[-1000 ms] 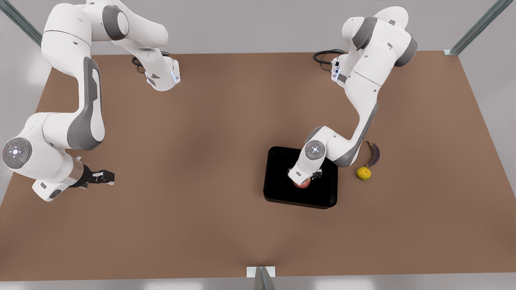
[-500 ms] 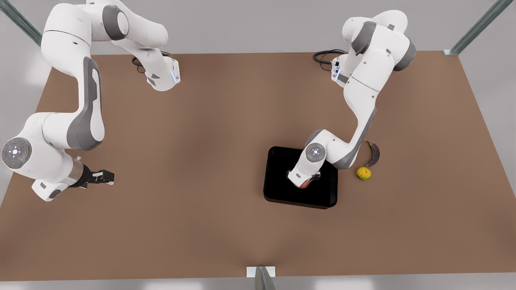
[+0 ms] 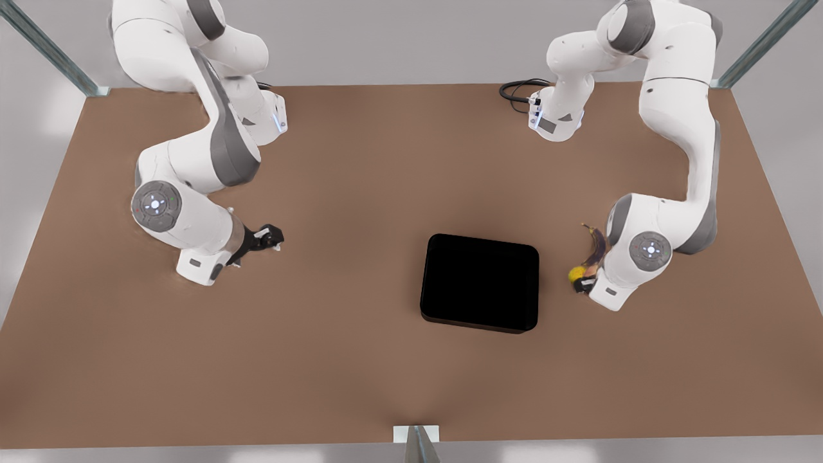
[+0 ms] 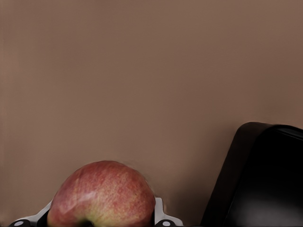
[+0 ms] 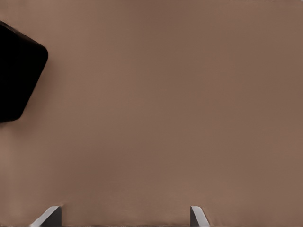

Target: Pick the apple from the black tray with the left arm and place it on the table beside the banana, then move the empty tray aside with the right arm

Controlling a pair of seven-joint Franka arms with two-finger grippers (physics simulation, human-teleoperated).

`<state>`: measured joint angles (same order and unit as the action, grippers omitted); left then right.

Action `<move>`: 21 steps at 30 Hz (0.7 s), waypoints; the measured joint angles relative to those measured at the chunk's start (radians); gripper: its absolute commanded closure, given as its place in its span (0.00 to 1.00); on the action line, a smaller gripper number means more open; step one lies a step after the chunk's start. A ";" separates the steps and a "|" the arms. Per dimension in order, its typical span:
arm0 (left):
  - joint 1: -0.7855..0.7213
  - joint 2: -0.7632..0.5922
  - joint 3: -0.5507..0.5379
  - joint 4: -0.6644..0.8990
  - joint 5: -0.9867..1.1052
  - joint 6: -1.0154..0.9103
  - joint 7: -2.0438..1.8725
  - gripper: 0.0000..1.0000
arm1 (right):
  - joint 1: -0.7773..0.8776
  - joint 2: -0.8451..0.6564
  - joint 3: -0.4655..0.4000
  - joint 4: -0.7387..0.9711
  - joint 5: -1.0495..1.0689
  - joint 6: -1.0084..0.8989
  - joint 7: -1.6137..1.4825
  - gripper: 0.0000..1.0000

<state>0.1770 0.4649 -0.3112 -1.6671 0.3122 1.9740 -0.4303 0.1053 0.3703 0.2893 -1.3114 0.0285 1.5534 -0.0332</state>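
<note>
One apple (image 4: 102, 195) clamped in left hand (image 4: 102, 220), beside banana (image 3: 596, 245).
Black tray (image 3: 479, 282) sat empty on desk (image 3: 347, 360); right hand (image 5: 124, 215) spread wide, well apart from tray.

Overhead front view; wrist views sharing the black tray (image 3: 479, 283).

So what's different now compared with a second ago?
The left gripper, shut on the apple, carried it off the tray to beside the banana. The right gripper, open, moved toward the tray. The tray, banana and yellow fruit stayed put.
</note>
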 measured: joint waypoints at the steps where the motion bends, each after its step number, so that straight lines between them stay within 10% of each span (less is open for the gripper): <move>1: 0.028 0.016 0.000 0.000 0.010 -0.003 0.034 0.18 | 0.004 0.010 0.046 0.018 0.032 -0.015 0.042 0.00; 12: 0.118 0.112 -0.001 -0.001 0.089 0.059 0.333 0.00 | 0.301 0.413 0.012 0.338 0.049 0.232 0.655 0.04; 21: 0.122 -0.168 -0.131 0.400 -0.108 -0.307 0.408 0.00 | 0.365 0.450 0.087 0.350 0.045 0.364 0.976 0.03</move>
<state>0.2986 0.2967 -0.4424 -1.2676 0.2044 1.6669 -0.0222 0.4705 0.8199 0.3766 -0.9616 0.0736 1.9177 0.9426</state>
